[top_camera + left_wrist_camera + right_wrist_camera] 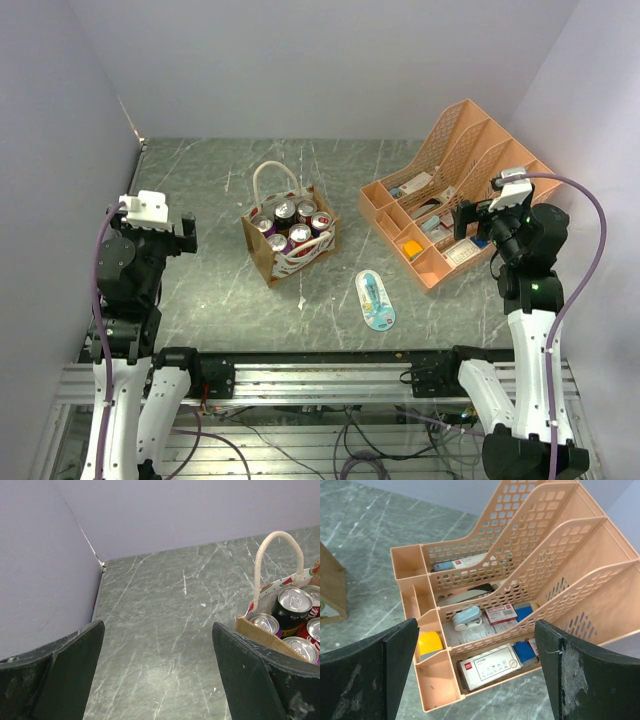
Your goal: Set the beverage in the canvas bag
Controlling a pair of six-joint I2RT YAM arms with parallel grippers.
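Canvas bag (303, 259) upright mid-table — cans (299, 234) inside

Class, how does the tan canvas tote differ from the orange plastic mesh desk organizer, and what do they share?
The tan canvas tote with white looped handles is soft fabric; the orange plastic mesh desk organizer is rigid. The tote is one open pocket; the organizer has several divided compartments. The tote holds upright drink cans; the organizer holds small boxes. Both stand open-topped on the grey table.
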